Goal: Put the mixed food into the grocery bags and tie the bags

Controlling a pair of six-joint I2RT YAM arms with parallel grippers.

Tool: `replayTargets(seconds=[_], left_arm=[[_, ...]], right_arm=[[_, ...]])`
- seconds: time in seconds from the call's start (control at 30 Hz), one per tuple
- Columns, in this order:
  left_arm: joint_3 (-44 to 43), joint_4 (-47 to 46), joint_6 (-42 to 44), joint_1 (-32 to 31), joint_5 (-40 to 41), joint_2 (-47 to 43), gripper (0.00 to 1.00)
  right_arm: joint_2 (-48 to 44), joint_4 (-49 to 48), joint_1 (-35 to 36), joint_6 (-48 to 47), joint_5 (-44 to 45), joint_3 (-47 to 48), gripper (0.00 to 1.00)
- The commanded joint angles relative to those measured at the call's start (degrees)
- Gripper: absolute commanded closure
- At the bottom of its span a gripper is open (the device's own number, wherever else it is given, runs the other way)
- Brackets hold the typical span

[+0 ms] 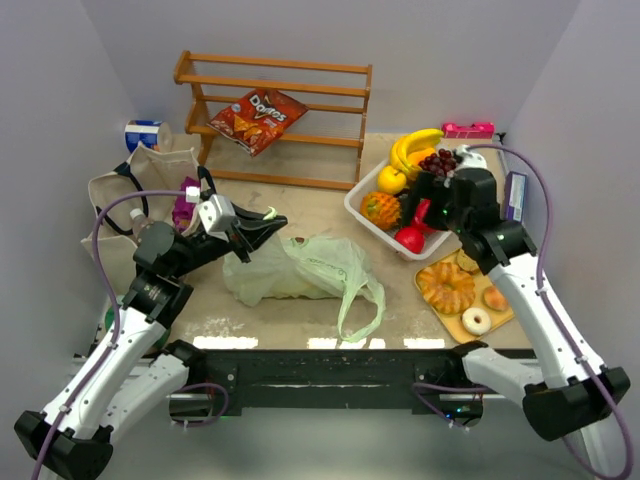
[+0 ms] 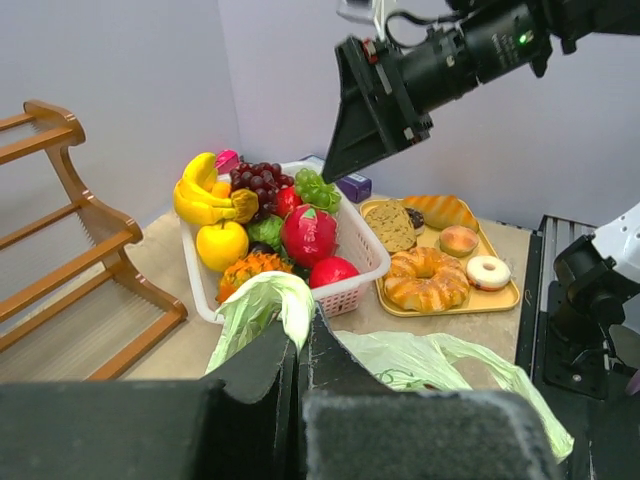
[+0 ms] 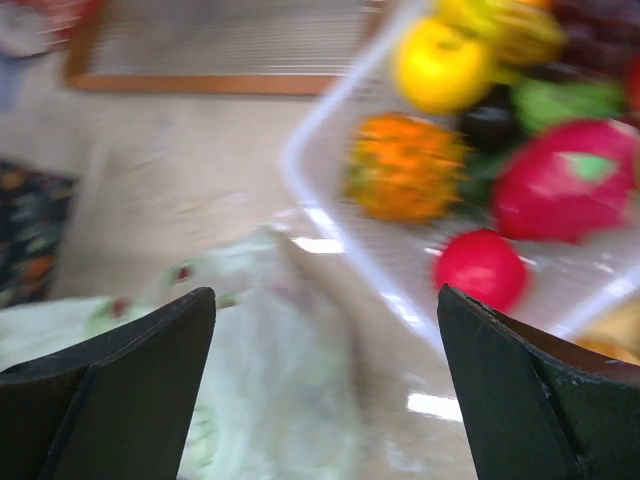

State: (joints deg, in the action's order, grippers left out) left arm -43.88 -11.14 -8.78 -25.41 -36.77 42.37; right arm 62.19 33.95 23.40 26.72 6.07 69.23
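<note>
**Progress.** The task appears to be at an early stage.
- The white basket (image 2: 362, 250), right of centre in the overhead view, is full of toy fruit: bananas, grapes, a yellow apple, an orange spiky fruit and red pieces.
- The pastries sit unpacked on the yellow tray (image 2: 450, 311), lower right of the basket.
- The red snack packet (image 1: 258, 118) lies on the wooden rack (image 1: 300, 70) at the top of the frame.
- The beige tote (image 1: 110, 200) stands at the left edge with something purple (image 1: 184, 212) showing in its mouth. What else it holds cannot be made out.
- The pale green plastic bag (image 1: 300, 268) lies crumpled at the centre of the table. Whether anything is inside cannot be told.
- The plastic bag's loop handles (image 1: 362, 300) trail loose toward the bottom of the frame, and neither bag is tied.

**Fingers.**
- The left gripper (image 2: 303, 330) has its fingers pinched together on a fold of the green bag's edge, lifting it.
- The right gripper (image 3: 325, 300) has its fingers spread wide and holds nothing. It hovers over the basket's near corner, and its own view is blurred.

**Writing.** "Doritos" reads clearly on the red packet. The following labels are too small to read:
- the blue-and-white can (image 1: 145, 133), upper left;
- the purple box (image 1: 516, 195), right edge;
- the pink item (image 1: 468, 129), upper right.
</note>
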Motion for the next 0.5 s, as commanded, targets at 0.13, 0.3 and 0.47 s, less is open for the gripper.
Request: replayTargets(seconds=[0.13,0.3,0.47], left_arm=[[-0.4,-1.9,1.0,0.3,1.3,-1.0,1.00],[-0.5,-2.0,0.4,0.3,1.1,-0.8,1.00],[-0.5,-2.0,0.7,0.3,1.2,-1.2,1.00]], right_arm=[[-8.6,5.1,-20.0,0.3,2.7,-18.3,0.12],[-6.9,-0.2,-30.3,0.6,8.5,-22.4,0.16],[0.1,-9.9,-34.9,1.3,12.9,-25.6,0.22]])
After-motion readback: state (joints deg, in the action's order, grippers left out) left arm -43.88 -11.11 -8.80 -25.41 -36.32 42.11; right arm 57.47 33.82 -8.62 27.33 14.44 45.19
